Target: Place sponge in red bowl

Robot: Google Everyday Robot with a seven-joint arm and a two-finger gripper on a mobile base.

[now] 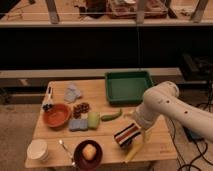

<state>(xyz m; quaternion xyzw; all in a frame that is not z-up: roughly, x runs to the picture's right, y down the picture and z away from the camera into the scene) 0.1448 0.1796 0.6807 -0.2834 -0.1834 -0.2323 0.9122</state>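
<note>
The red bowl (pixel 56 115) sits on the left part of the wooden table (pixel 155 142). A blue-grey sponge (pixel 78 125) lies flat just right of the bowl, next to a pale green block (pixel 93 119). My white arm reaches in from the right. Its gripper (pixel 134 126) hangs well above the right middle of the table, well to the right of the sponge and bowl.
A green tray (pixel 129 86) stands at the back right. Also on the table: a green vegetable (pixel 111 116), a banana (pixel 135 150), a dark bowl with a round fruit (pixel 88 152), a white cup (pixel 37 149), a spoon (pixel 65 149), a grey cloth (pixel 73 93).
</note>
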